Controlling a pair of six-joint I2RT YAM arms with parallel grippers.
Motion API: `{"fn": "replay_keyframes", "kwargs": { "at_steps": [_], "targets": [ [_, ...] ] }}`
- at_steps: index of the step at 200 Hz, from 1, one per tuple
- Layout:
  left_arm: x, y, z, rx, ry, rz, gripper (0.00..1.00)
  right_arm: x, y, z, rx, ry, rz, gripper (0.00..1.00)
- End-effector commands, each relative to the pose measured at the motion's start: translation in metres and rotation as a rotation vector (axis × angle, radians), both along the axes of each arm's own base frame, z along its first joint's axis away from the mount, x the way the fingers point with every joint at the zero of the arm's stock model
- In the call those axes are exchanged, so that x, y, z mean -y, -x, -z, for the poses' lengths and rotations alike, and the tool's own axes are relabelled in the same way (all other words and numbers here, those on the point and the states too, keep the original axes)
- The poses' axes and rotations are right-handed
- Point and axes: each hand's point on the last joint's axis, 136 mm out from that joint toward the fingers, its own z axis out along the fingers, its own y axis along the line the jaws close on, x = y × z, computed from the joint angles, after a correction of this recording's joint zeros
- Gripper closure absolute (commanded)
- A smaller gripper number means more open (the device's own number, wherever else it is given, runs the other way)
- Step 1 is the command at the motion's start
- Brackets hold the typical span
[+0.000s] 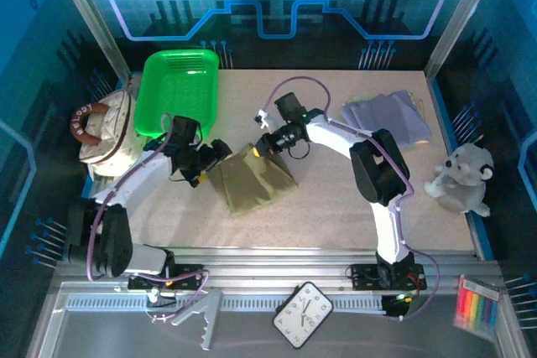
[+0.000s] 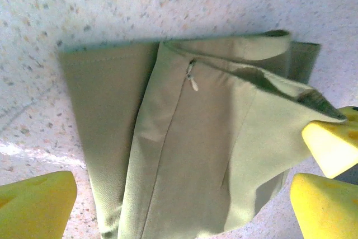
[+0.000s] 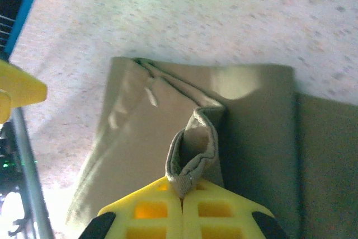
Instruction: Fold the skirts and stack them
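Observation:
The khaki-tan skirt (image 1: 252, 182) lies partly folded mid-table, zipper side up (image 2: 190, 138). My right gripper (image 1: 261, 147) is shut on a pinched fold of its edge (image 3: 193, 163), the yellow fingertips (image 3: 162, 208) pressed together around the cloth. My left gripper (image 1: 215, 157) hovers open at the skirt's left side, its yellow fingers (image 2: 34, 205) spread wide over the fabric and holding nothing. The lavender-grey skirt (image 1: 388, 115) rests folded at the back right, away from both grippers.
A green basket (image 1: 178, 90) stands at the back left beside a cream handbag (image 1: 105, 127). A grey plush toy (image 1: 461, 178) sits at the right edge. A clock (image 1: 304, 313) and coloured markers (image 1: 481, 306) lie on the front rail.

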Motion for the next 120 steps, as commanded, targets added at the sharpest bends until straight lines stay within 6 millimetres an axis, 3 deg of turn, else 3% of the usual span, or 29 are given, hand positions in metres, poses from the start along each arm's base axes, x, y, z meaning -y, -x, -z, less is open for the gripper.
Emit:
{"fn": "replay_keyframes", "kwargs": {
  "at_steps": [1, 13, 32, 60, 120],
  "targets": [
    [-0.012, -0.008, -0.025, 0.101, -0.058, 0.036, 0.01, -0.022, -0.008, -0.003, 0.03, -0.06, -0.06, 1.0],
    [-0.012, -0.008, -0.021, 0.088, -0.076, 0.065, 0.01, -0.022, -0.015, 0.014, 0.01, -0.019, -0.046, 1.0],
    [-0.021, 0.003, 0.003, -0.045, -0.135, 0.06, 0.01, -0.017, -0.026, 0.031, -0.005, 0.05, 0.007, 1.0],
    [-0.014, 0.006, 0.029, -0.14, -0.145, 0.085, 0.09, -0.004, -0.037, 0.024, 0.022, 0.072, 0.094, 1.0],
    [-0.002, -0.022, 0.059, -0.231, -0.263, 0.186, 0.27, 0.009, -0.033, 0.018, -0.008, 0.052, 0.133, 1.0]
  ]
}}
